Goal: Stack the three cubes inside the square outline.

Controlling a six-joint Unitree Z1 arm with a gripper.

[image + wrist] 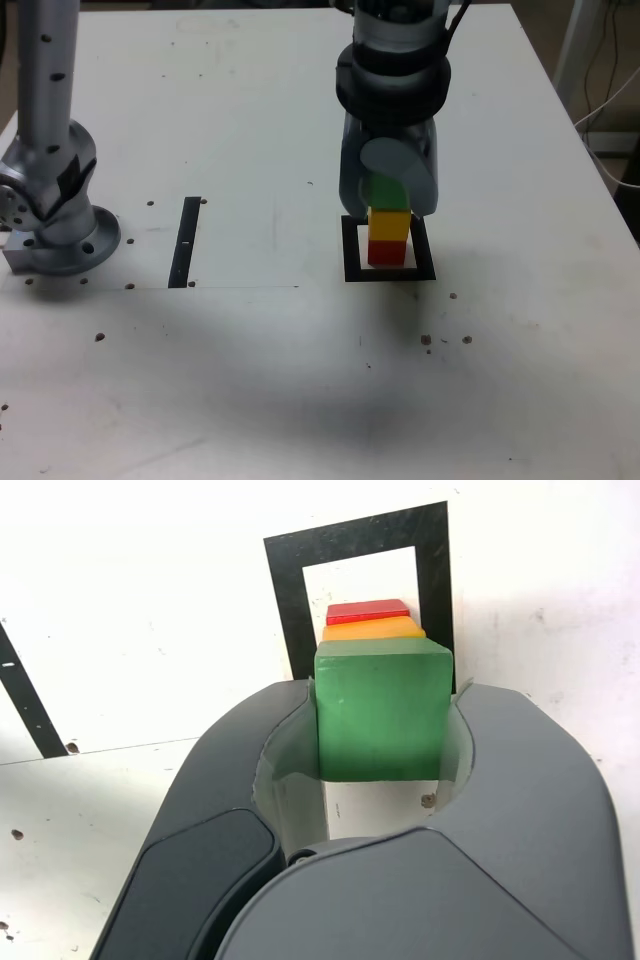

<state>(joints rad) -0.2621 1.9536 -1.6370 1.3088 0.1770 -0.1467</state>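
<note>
Inside the square outline [350,250] [285,590] stands a red cube [386,253] [366,610] with a yellow cube [389,225] [372,630] on top of it. A green cube [384,192] [380,715] sits directly above the yellow one, touching it or nearly so. My gripper [390,190] [382,730] comes down from above and is shut on the green cube, its grey jaws pressing both of the cube's sides.
A thin black strip [185,242] [25,695] lies on the white table [250,120] at the exterior view's left of the outline. The arm's grey base [55,220] stands at the far left. Small screw holes dot the tabletop.
</note>
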